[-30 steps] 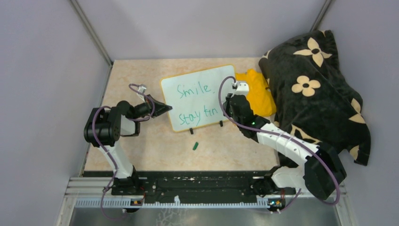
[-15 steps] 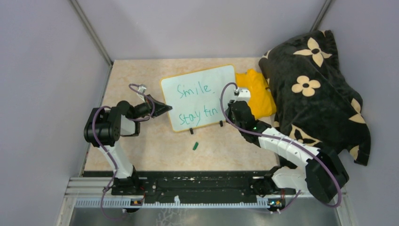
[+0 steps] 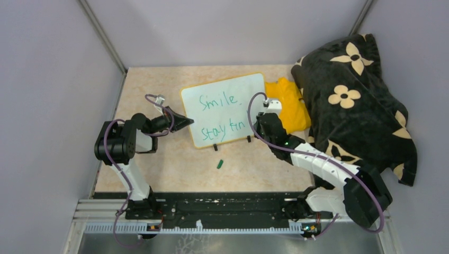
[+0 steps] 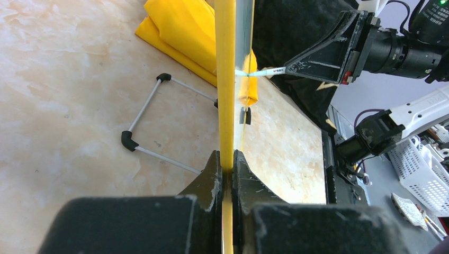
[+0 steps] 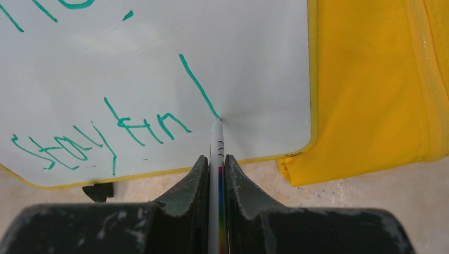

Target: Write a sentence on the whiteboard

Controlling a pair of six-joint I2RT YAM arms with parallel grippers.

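Yellow-framed and glossy white, the whiteboard (image 3: 225, 90) is sitting propped on its feet at the middle of the desk (image 3: 153, 153), toward the far edge, in the overhead view. The sentence (image 3: 218, 100) is showing in green marker, with "Smile." above and "stay kin" below. The left gripper (image 3: 186, 121) is meeting the board's left edge. The right gripper (image 3: 257, 118) is hanging over the board's lower right corner. A yellow cloth (image 3: 290, 103) is lying just beside the board's right edge, and a dark flowered blanket (image 3: 355, 95) is lying heaped over the desk's right side. A small green cap (image 3: 219, 164) is lying on the desk in front of the board, toward the near edge.

From the left wrist, the left gripper's fingers are pinching tight on the board's yellow frame, which is seen edge-on and is running straight up the picture. A wire stand (image 4: 153, 121) with black tips is sticking out from one side of the board and resting on the desk. On the other side, the right gripper is gripping a white marker (image 4: 260, 72) whose tip is touching the board's face.

From the right wrist, the jaws are clamping the marker's barrel between them. Its tip is pressing at the lower end of a long slanted green stroke just right of "kin". One black foot (image 5: 98, 190) is peeking out below the board's bottom edge.
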